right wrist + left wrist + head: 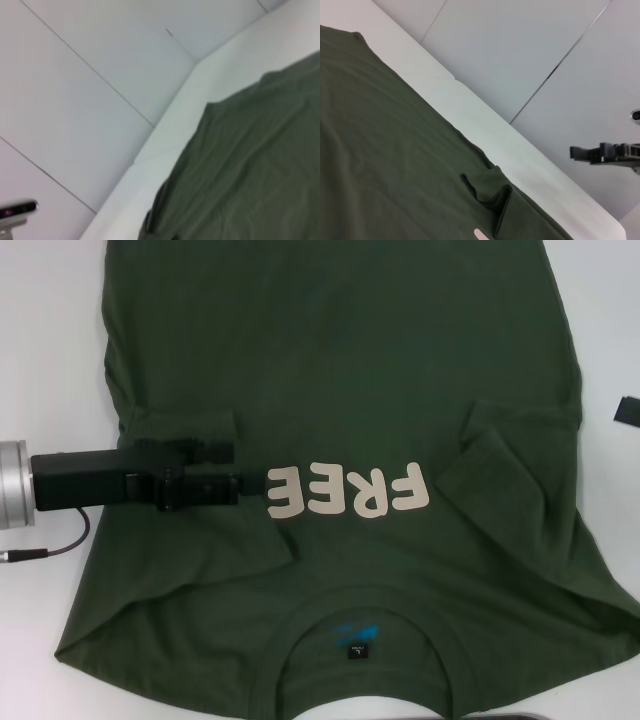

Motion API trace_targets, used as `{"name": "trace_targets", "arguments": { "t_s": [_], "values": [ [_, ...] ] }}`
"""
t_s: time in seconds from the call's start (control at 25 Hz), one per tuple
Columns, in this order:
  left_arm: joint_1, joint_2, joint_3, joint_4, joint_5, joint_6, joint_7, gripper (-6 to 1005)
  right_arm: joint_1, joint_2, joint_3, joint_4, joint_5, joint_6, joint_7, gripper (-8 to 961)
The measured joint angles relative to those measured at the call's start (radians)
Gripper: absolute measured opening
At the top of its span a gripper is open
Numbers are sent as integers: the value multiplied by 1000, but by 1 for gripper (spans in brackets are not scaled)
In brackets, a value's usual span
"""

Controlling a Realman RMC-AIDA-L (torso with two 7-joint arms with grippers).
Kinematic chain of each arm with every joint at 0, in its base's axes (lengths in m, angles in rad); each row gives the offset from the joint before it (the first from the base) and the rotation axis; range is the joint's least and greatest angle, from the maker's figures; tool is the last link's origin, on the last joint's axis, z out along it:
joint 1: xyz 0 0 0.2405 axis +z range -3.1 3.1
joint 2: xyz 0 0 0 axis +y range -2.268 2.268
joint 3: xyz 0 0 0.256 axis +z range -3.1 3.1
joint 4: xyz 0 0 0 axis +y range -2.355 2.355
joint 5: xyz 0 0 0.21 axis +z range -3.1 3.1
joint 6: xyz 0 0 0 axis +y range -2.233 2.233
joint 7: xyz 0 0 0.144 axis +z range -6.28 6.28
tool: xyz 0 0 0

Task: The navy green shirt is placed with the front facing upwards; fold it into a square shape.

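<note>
The navy green shirt lies spread front up on the white table, with its collar toward me and the cream lettering across the middle. Both sleeves are folded inward onto the body, one sleeve on the left and the other sleeve on the right. My left gripper reaches in from the left, low over the chest at the left end of the lettering. My right gripper shows only as a black tip at the right edge, beside the shirt; the left wrist view shows the right gripper out past the table edge.
A grey cable hangs from the left arm over the table's left side. The table's far edge drops to a pale tiled floor. Bare white table borders the shirt's hem.
</note>
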Motion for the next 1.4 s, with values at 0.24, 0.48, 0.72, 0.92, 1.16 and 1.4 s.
{"name": "trace_targets", "arguments": {
  "t_s": [0.24, 0.48, 0.72, 0.92, 1.16, 1.4],
  "values": [
    [-2, 0, 1, 0, -1, -10, 1, 918, -2, -7, 5, 39, 80, -12, -4, 699],
    [-3, 4, -3, 0, -2, -11, -1, 918, -4, -10, 7, 49, 149, -20, -19, 779],
    [-9, 7, -8, -1, -4, -12, -6, 918, -4, 5, 53, 50, 193, -22, -85, 871],
    [-14, 7, -10, -1, -18, -12, -9, 918, -5, 20, 103, 53, 258, -11, -100, 880],
    [-21, 5, -11, 0, -32, -11, -10, 917, -4, 25, 118, 77, 296, -24, -149, 875],
    [-24, 6, -12, 0, -46, 2, -23, 917, -3, 29, 116, 79, 311, -61, -176, 864]
  ]
}}
